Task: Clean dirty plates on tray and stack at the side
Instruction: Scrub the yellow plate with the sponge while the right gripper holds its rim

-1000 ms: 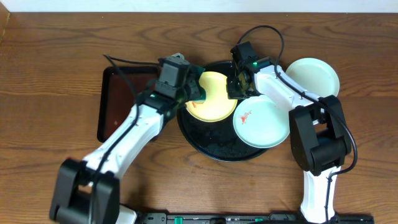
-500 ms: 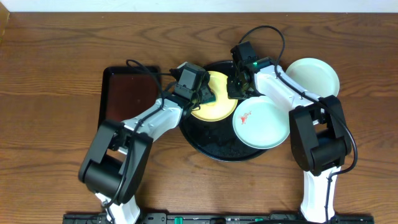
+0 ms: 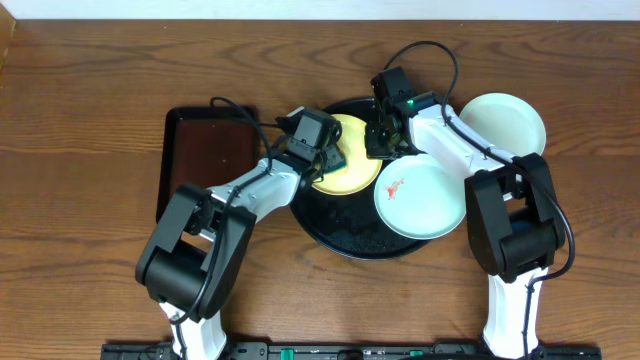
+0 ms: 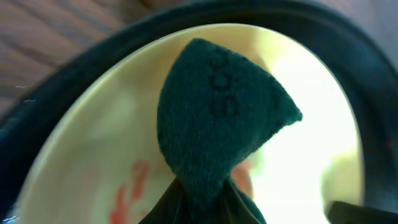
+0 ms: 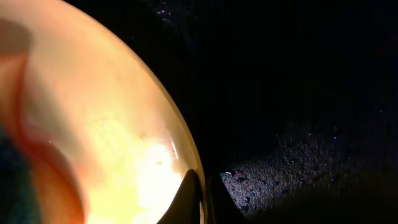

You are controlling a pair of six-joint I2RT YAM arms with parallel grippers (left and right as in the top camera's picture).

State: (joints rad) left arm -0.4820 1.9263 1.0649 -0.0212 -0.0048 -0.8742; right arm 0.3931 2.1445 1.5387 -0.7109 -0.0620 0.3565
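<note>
On the black tray (image 3: pixel 340 235), toward its far-left part, lies the yellow plate (image 3: pixel 355 168), with red smears (image 4: pixel 127 186) showing on its face. The left gripper (image 3: pixel 332 155) pinches a folded green scouring pad (image 4: pixel 217 130) and presses it onto that plate, just beside the smears. The right gripper (image 5: pixel 199 202) has its fingers pressed together on the plate's far-right rim, steadying it. A pale blue plate (image 3: pixel 420 195) with 1 red smear overlaps the tray's right edge. A white plate (image 3: pixel 503 122) sits off the tray, to its far right. Left of the tray lies a brown rectangular tray (image 3: pixel 200 160). Scrubbing of plate 1 looks to be the step in hand. Next, the pad should sweep across the smears while the rim grip holds; then the plate goes to the side.
</note>
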